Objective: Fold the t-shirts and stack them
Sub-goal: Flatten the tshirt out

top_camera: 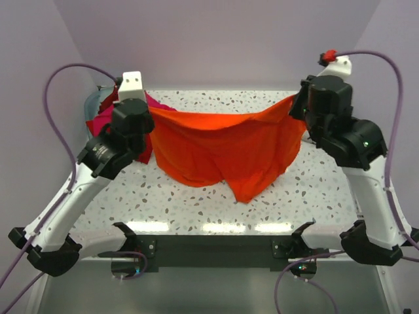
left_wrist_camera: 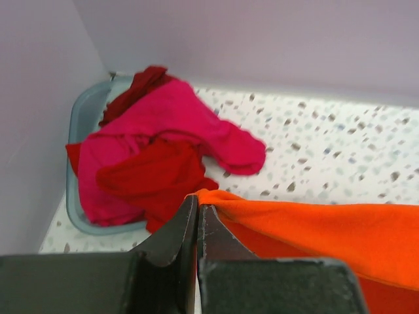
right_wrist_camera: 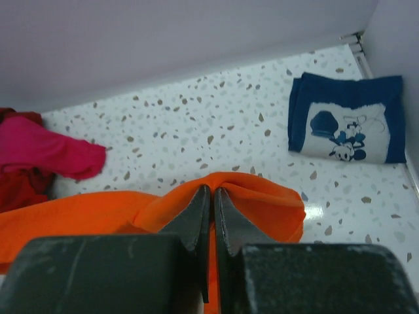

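While my left gripper [left_wrist_camera: 198, 209] and right gripper [right_wrist_camera: 213, 196] pinch the orange t-shirt [top_camera: 222, 150], only the navy t-shirt [right_wrist_camera: 347, 127] lies folded; pink t-shirt [left_wrist_camera: 170, 118], red t-shirt [left_wrist_camera: 154, 173] wait

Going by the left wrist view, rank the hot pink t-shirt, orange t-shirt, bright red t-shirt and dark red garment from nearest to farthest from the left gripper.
1. orange t-shirt: pinched in the left gripper, trailing right.
2. bright red t-shirt: just beyond the fingertips, to the left.
3. hot pink t-shirt: behind it, spilling over the basket.
4. dark red garment: at the basket's far end.
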